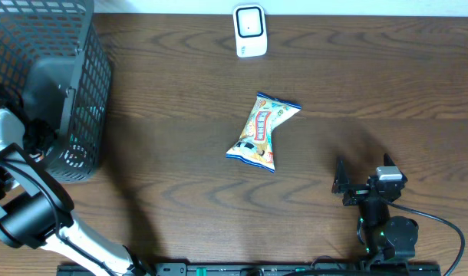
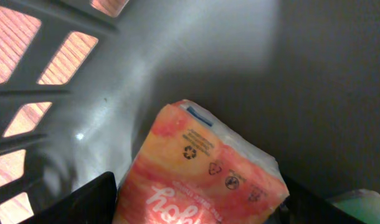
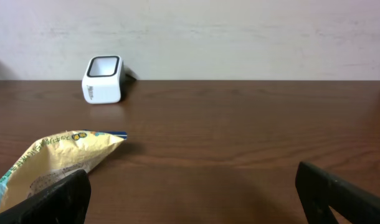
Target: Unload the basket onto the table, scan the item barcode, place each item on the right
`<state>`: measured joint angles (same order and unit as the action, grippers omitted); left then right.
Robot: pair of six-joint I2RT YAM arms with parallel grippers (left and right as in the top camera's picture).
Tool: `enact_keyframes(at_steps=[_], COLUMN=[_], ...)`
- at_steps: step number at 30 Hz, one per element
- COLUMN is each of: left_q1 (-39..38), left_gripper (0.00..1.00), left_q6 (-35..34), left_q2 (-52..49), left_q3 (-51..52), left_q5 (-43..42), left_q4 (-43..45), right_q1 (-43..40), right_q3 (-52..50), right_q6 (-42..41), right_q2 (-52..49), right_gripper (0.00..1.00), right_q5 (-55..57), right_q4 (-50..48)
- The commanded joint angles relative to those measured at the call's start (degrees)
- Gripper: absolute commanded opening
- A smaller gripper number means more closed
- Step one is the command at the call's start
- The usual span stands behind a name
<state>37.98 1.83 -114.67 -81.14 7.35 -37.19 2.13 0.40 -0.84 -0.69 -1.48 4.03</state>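
Overhead view first: crinkled yellow-and-blue foil snack pouch (image 1: 263, 132) flat on the dark wood-grain surface (image 1: 180, 77), roughly midway between the small white box-shaped scanner (image 1: 249, 31) at the far edge and the black two-fingered right tool (image 1: 363, 178) near the front right. Long axis of the pouch slanted, near end toward the left, far end toward the right. Right tool well apart from it, spread to full width, gripping nothing, with the pouch ahead and off to its left. Left arm reaching into the grey plastic mesh basket (image 1: 57, 77) at the far left, its tool hidden from above. Left wrist view next: left tool (image 2: 199, 196) down inside the basket, dark fingers (image 2: 84, 202) set wide either side of a soft orange-and-pink wrapped pack (image 2: 202, 174) printed with recycling marks. Edges of the pack right at both fingers, yet impossible to tell whether pinched or merely straddled. Sliver of a pale green object (image 2: 364, 208) in the lower right corner. Right wrist view last: both fingers at the bottom corners, bare wood between them, corner of the pouch low on the left, scanner farther off and also left. Judged from this: right arm much the nearer to the pouch, needing a swing leftward and a grip across the short axis. No barcode visible on either item, so facing toward the scanner unknown.
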Motion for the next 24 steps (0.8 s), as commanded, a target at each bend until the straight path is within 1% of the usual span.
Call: enact_keyframes(at_steps=[1,6,8,9,12,16,22,24], left_q1=[0.26,0.26,0.26,0.2,0.2,0.2,0.2,0.2], left_gripper=[0.71,0.34,0.12,0.08,0.08,0.08,0.08,0.08], left_q6=[1.2,1.18,0.83,0.2,-3.61,-6.88,-7.76,-12.04], left_q2=[-2.6,-2.54,-1.97,-1.51,1.62,9.14,24.04,29.31], left_q3=[0.46,0.39,0.26,0.24,0.22,-0.83,-1.62,-1.62], left_q5=[-3.52,-3.52,-3.58,-3.58,-3.8,-4.46,-14.99,-16.41], left_q4=[-0.7,-1.31,-1.7,-1.77,-1.97,-1.81,2.27,4.17], right_q1=[0.17,0.17,0.17,0.17,0.17,0.17,0.17,0.17], right_q3=[-0.09,-0.09,-0.09,-0.09,-0.09,-0.09,-0.09,-0.09], right_q6=[-0.59,-0.59,-0.59,-0.59,-0.59,-0.59,-0.59,-0.59], right_q2=[0.26,0.26,0.26,0.24,0.26,0.26,0.24,0.26], right_gripper=[0.99,0.99,0.99,0.99,0.99,0.99,0.99,0.99], right_q5=[0.28,0.28,0.28,0.28,0.28,0.28,0.28,0.28], right_q4=[0.26,0.24,0.26,0.24,0.26,0.26,0.24,0.26])
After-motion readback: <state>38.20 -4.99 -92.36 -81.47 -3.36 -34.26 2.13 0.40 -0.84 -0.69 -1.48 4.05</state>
